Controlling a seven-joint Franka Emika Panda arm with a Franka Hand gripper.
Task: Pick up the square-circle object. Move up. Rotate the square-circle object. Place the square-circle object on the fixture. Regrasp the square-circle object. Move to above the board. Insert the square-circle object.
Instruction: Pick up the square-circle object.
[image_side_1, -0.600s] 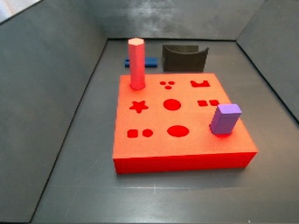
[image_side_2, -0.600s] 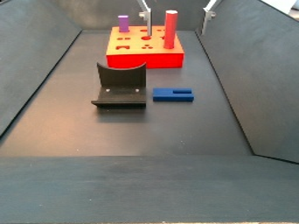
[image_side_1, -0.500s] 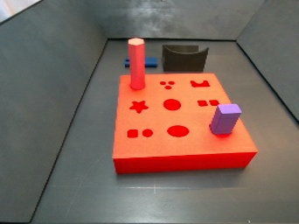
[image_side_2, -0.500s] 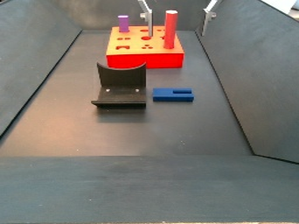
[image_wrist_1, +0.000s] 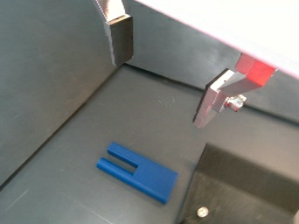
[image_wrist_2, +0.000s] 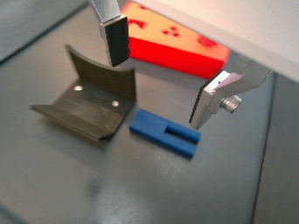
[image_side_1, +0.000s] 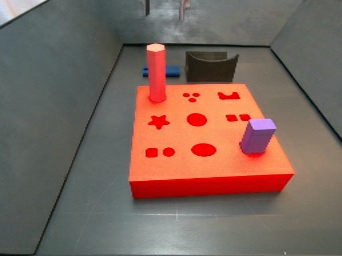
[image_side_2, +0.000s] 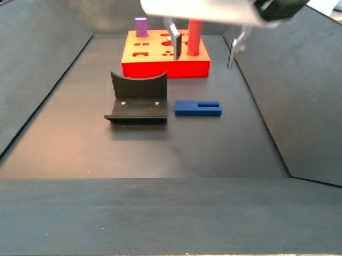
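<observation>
Gripper (image_wrist_2: 158, 79) released, empty, high above the block (image_wrist_2: 163, 136) beside the fixture (image_wrist_2: 84, 107). Risk: an off-centre descent nudges the flat block aside.

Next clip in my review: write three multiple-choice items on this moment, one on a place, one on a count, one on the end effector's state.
1. The square-circle object lies:
A. on the floor beside the fixture
B. on the board
C. between the fingers

2. Pieces standing on the board:
A. none
B. two
C. four

3. The end effector is:
A. shut on the purple block
B. shut, empty
C. open, empty

Key: 1 A, it lies flat on the dark floor next to the stand. 2 B, a red post and a purple block. 3 C, both wrist views show the fingers apart above the floor.
</observation>
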